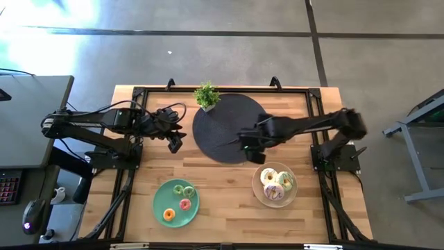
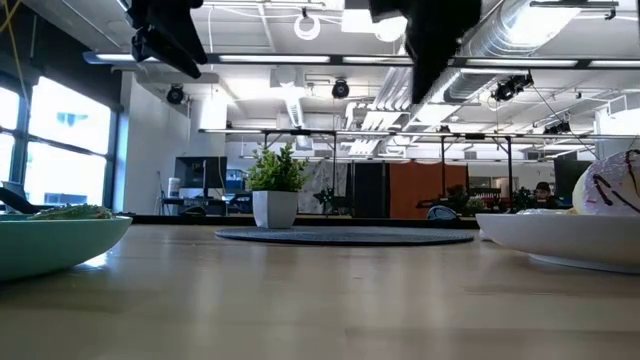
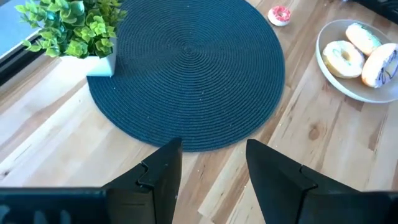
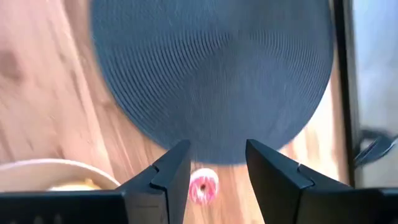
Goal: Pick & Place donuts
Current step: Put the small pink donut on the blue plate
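Observation:
A pink mini donut (image 4: 203, 186) lies flat on the bare wood just off the edge of the dark round mat (image 1: 225, 128). My right gripper (image 4: 217, 152) hangs open above it, apart from it. The left wrist view also shows this donut (image 3: 279, 15). Three larger donuts (image 1: 276, 185) lie in the beige plate (image 1: 258, 193). Several mini donuts (image 1: 182, 198) lie on the green plate (image 1: 159, 198). My left gripper (image 1: 175, 144) waits open above the table at the mat's left edge, holding nothing.
A small potted plant (image 1: 207, 96) stands at the mat's far edge. Black frame rails (image 1: 125, 187) run along the table's left and right sides. Bare wood lies between the two plates and along the near edge.

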{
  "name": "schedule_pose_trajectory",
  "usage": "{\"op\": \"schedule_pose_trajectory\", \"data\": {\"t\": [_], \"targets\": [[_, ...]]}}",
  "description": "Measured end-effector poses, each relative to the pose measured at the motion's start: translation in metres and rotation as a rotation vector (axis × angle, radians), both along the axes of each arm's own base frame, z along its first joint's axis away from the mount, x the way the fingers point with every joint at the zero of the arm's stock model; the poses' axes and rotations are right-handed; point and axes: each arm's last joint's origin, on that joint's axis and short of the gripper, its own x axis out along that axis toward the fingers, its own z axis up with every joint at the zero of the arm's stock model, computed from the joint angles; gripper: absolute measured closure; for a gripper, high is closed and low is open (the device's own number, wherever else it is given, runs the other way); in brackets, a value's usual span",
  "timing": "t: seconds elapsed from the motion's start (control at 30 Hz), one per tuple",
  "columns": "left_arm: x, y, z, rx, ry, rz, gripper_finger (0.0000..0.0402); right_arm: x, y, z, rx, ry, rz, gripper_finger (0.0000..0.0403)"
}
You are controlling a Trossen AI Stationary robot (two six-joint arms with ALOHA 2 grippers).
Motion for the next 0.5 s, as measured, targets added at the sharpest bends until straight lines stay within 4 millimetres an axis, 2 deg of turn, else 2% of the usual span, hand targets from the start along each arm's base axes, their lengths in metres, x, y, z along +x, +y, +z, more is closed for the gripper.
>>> {"op": "schedule_pose_trajectory", "data": {"t": [0.3, 0.5], "targets": [[0.000, 0.000, 0.000, 0.021, 0.000, -0.007, 0.0225, -0.070, -0.031, -0.061, 0.088, -0.098, -0.205, 0.0253], [0.001, 0.000, 0.001, 0.020, -0.009, 0.002, 0.0225, -0.094, -0.036, -0.101, 0.145, -0.149, -0.283, 0.0252]]}}
